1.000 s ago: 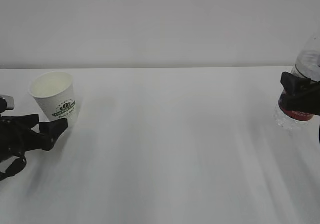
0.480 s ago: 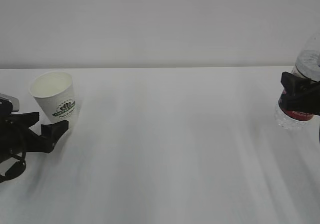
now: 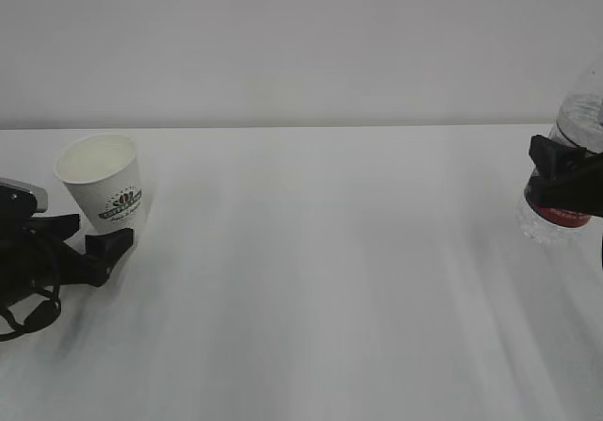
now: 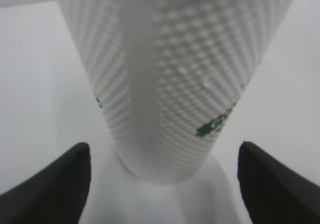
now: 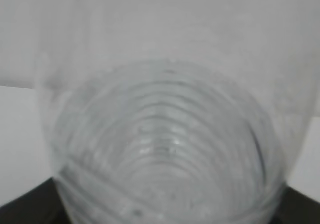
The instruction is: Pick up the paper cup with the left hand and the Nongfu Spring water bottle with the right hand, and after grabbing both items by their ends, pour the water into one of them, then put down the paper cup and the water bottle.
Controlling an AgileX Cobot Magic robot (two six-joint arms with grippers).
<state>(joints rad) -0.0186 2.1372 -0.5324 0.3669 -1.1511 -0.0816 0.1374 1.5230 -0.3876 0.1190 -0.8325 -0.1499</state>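
Since a second ago your left hand (image 3: pixel 111 245), the black gripper with black jaws and a grey plate, has crept forward, its tips now closer to the cup's foot, while your right hand (image 3: pixel 565 171) has not shifted. You are working over a broad white table (image 3: pixel 320 280) under a plain pale wall (image 3: pixel 301 44). Your right hand, at the right edge of the exterior view, is clamped round the Nongfu Spring water bottle (image 3: pixel 562 181), a clear ribbed plastic bottle with a red label; the black jaw crosses the bottle just above that label, and the ribbed clear base sits below your grip. From the right wrist camera the bottle (image 5: pixel 160 154) fills the frame, its ribs curving right in front of the gripper, with dark jaw edges at both lower corners. Your left hand is spread wide and grips nothing. The small white tapered paper cup (image 3: pixel 102 184) with a dark green logo stands upright just ahead of its fingertips (image 3: pixel 118 243). The left wrist camera shows the cup (image 4: pixel 175 78) centred between the two black tips (image 4: pixel 50 189), with a clear gap on each side.
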